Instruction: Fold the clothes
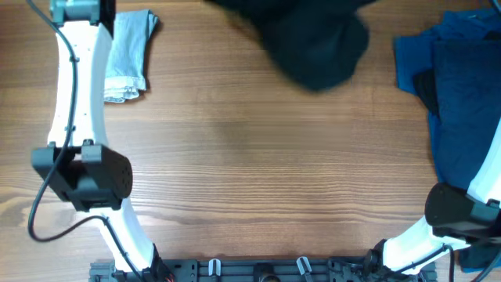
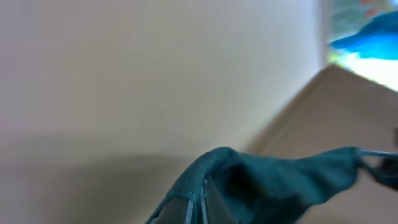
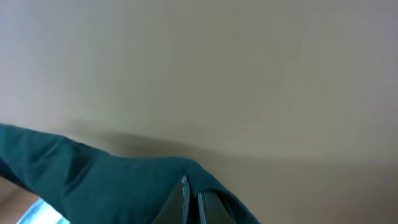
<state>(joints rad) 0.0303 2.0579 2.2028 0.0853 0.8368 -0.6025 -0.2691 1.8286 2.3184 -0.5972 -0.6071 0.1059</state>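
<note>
Black fabric shorts (image 1: 313, 39) hang blurred over the far middle of the wooden table (image 1: 258, 172). The left gripper (image 2: 198, 202) is pinched tight on them, and so is the right gripper (image 3: 191, 199). A pale-blue denim piece (image 1: 129, 55) lies far left, a heap of dark-blue cloth (image 1: 458, 78) far right.

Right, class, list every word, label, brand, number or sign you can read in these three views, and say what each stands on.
None: no readable text in any view.
The black shorts, pale-blue denim piece, blue cloth heap and table show no label or print.
Both wrist views are blurred.
</note>
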